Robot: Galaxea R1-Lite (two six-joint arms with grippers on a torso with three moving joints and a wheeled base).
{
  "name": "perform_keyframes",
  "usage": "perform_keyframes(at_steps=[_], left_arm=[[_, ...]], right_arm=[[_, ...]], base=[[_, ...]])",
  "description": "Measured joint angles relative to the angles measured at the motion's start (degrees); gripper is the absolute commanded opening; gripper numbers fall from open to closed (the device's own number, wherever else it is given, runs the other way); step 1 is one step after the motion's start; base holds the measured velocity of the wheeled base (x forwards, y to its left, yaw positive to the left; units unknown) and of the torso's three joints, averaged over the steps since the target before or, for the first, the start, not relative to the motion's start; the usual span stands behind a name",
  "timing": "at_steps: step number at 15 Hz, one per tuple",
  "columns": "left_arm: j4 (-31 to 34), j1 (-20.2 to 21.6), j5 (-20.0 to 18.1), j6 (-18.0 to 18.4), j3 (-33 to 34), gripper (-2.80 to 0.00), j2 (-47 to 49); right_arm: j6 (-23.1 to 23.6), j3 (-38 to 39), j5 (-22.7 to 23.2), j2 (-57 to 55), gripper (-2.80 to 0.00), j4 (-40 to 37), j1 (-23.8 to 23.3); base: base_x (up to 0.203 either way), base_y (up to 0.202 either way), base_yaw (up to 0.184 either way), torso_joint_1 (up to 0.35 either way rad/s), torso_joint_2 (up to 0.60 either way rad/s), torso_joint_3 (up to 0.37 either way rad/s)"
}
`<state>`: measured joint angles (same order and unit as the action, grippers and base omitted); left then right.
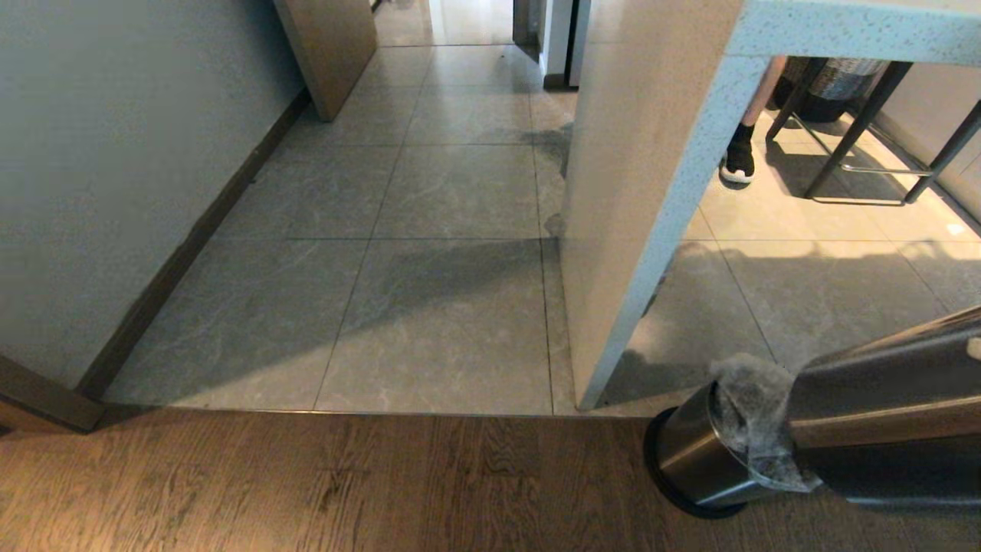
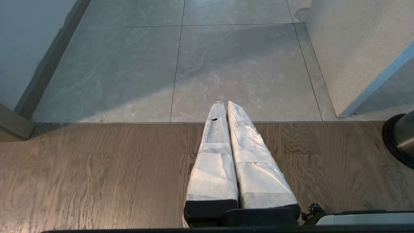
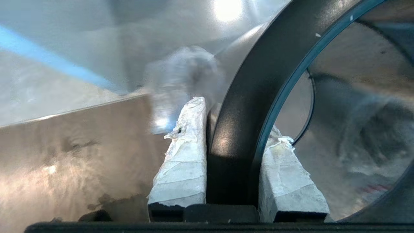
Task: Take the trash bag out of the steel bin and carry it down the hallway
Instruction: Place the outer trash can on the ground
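- The right gripper (image 3: 233, 129) has its jaws clamped across the black rim ring (image 3: 245, 97) of a separate steel cylinder beside the bin, one taped finger outside the wall and one inside. From the wrist view it looks as if they pinch the rim, with the bag's film beyond them, not caught there.
- The steel bin stands upright on the wooden floor (image 1: 306, 483), beside the foot of the pale partition wall (image 1: 613, 230). The trash bag (image 1: 755, 399) is bunched in a crinkly clear wad over the bin's mouth, not yet out of it.
- Main risk: with the rim in the grip, any pull would likely move only that cylinder instead of freeing the bag.
- The film is thin; a hard tug against the bin's edge could tear it and spill whatever lies in the dark inside.
- If only a little film is caught when I grip the bag, it may slip free and leave the bag behind.
- The partition wall stands near the bin, so a swing of the arm could strike it.
- The left gripper (image 2: 226, 106) hangs idle above the floor seam, jaws pressed together, so nothing steadies the bin.
- A person's foot (image 1: 739, 161) shows beyond the wall, well apart from the hallway (image 1: 460, 192), which runs ahead.
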<state>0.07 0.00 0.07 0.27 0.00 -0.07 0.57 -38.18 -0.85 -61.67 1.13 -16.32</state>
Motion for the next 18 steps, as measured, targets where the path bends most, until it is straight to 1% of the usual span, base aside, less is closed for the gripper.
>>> perform_keyframes(at_steps=[3, 5, 7, 10, 12, 15, 18], left_arm=[[0.02, 0.0, 0.0, 0.0, 0.0, -2.8, 0.0], [0.02, 0.0, 0.0, -0.02, 0.0, -2.8, 0.0], [0.0, 0.0, 0.0, -0.02, 0.0, -2.8, 0.0], [0.02, 0.0, 0.0, -0.02, 0.0, -2.8, 0.0], [0.03, 0.0, 0.0, -0.02, 0.0, -2.8, 0.0], [0.02, 0.0, 0.0, -0.02, 0.0, -2.8, 0.0], [0.0, 0.0, 0.0, -0.02, 0.0, -2.8, 0.0]], right_arm=[[0.87, -0.57, 0.12, -1.21, -2.8, 0.33, -7.65], [1.26, -1.08, -0.05, -4.5, -2.8, 0.59, -13.05], [1.35, -2.61, 0.17, -9.3, -2.8, 2.23, -16.24], [0.99, -6.07, -0.23, -19.89, -2.8, 5.5, -19.24], [0.69, -10.16, -0.2, -28.62, -2.8, 8.93, -20.26], [0.43, -20.04, -0.24, -42.93, -2.8, 12.23, -21.21], [0.48, -32.04, -0.01, -57.61, -2.8, 13.86, -21.44]], base=[[0.0, 0.0, 0.0, 0.0, 0.0, 0.0], [0.0, 0.0, 0.0, 0.0, 0.0, 0.0], [0.0, 0.0, 0.0, 0.0, 0.0, 0.0], [0.0, 0.0, 0.0, 0.0, 0.0, 0.0], [0.0, 0.0, 0.0, 0.0, 0.0, 0.0], [0.0, 0.0, 0.0, 0.0, 0.0, 0.0], [0.0, 0.0, 0.0, 0.0, 0.0, 0.0]])
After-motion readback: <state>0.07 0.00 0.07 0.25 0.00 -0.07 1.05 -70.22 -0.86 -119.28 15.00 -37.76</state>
